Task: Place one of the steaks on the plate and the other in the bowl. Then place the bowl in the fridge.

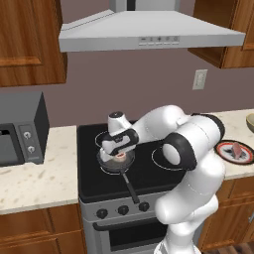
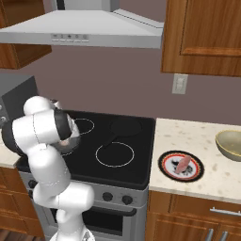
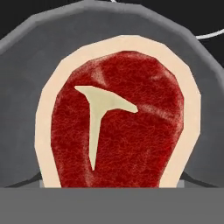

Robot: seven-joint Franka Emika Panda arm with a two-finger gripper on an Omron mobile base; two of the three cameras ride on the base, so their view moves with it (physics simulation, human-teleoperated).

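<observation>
Flat raw steak in pan, red meat with pale fat rim and T-shaped bone [image 3: 116, 131]: lying flat in dark round frying pan with long handle [image 1: 130, 187] on front-left burner of black glass stovetop [image 1: 149, 176]. Judged light, soft, floppy, probably slick; likely to droop if pinched at one end. Best hold judged across the narrower width, near the middle, jaws straddling both fat edges. Low profile against pan floor; fingers must reach right down.

Two-finger gripper on white arm [image 1: 119, 155]: poised directly over the steak, very close. Fingertips not made out in any view; jaw spacing and contact with the meat cannot be told. Nothing visibly lifted.

Second steak, same kind [image 2: 182, 164]: resting on round plate with black rim, red ring, white centre [image 2: 165, 170] on speckled counter right of stove. Plate step judged done.

Deep tan-beige bowl [image 2: 229, 143]: further right on counter, cut off by frame edge; interior appears empty.

Pan largely hidden behind arm in right base view. Steak's lower edge cut off in hand view.
</observation>
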